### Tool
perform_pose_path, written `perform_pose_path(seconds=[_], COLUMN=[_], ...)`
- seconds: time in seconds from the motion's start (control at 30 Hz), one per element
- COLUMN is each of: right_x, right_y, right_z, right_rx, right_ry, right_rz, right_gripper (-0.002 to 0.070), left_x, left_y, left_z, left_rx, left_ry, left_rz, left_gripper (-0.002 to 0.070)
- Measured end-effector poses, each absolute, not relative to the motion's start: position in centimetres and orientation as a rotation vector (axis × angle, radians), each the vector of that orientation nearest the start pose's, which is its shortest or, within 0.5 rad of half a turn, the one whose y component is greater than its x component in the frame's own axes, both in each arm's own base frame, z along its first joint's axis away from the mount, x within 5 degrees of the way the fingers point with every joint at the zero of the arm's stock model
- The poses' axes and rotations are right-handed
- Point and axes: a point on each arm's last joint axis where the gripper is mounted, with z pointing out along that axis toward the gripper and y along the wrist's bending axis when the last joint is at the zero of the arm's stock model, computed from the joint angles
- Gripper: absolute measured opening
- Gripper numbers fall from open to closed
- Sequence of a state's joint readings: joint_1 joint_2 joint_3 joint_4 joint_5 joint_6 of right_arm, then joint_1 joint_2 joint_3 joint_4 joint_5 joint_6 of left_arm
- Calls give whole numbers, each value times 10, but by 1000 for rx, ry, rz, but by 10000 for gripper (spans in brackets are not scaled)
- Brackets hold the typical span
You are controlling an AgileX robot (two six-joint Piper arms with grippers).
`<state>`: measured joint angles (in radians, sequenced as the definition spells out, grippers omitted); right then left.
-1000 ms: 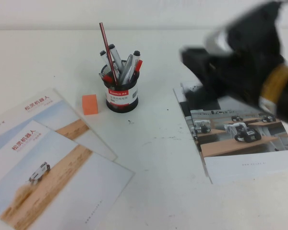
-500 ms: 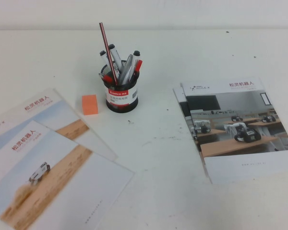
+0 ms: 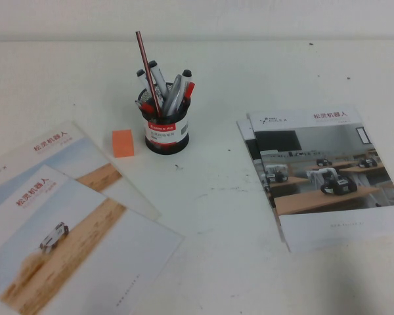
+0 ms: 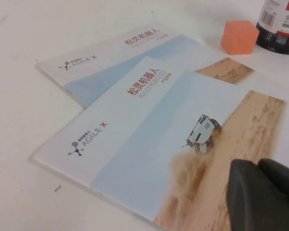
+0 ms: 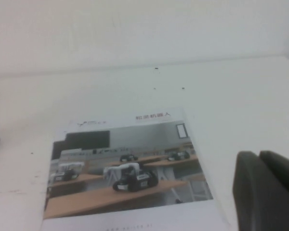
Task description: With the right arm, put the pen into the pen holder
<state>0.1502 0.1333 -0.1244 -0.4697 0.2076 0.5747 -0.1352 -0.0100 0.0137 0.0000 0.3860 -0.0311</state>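
The thin dark red pen (image 3: pixel 146 69) stands tilted in the black mesh pen holder (image 3: pixel 166 131), rising above the markers and the silver pen that stand in it too. The holder's base also shows in the left wrist view (image 4: pixel 282 29). Neither arm shows in the high view. My left gripper (image 4: pixel 258 166) is shut and empty, low over the brochures on the left. My right gripper (image 5: pixel 258 156) is shut and empty, beside the brochure on the right, far from the holder.
An orange block (image 3: pixel 123 142) lies just left of the holder. Two overlapping brochures (image 3: pixel 65 223) cover the front left of the white table. A brochure stack (image 3: pixel 322 177) lies on the right.
One second ago my right arm filled the upper right of the high view. It has pulled back out of that view. The pen and the holder have not moved.
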Motion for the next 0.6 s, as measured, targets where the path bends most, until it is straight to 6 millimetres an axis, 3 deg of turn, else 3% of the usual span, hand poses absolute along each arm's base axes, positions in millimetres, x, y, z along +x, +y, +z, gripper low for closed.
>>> perform_pose_path(seconds=[0.4, 0.6], right_x=[65, 60], right_y=[7, 7], right_z=[193, 187], right_rx=[-3, 28], right_ry=[1758, 1730], right_rz=[160, 199], right_gripper=[-19, -19], left_x=[52, 52], left_y=[-7, -7], left_z=[174, 174], left_rx=[98, 98], left_ry=[1872, 1872], left_rz=[-115, -115], left_gripper=[-1, -1])
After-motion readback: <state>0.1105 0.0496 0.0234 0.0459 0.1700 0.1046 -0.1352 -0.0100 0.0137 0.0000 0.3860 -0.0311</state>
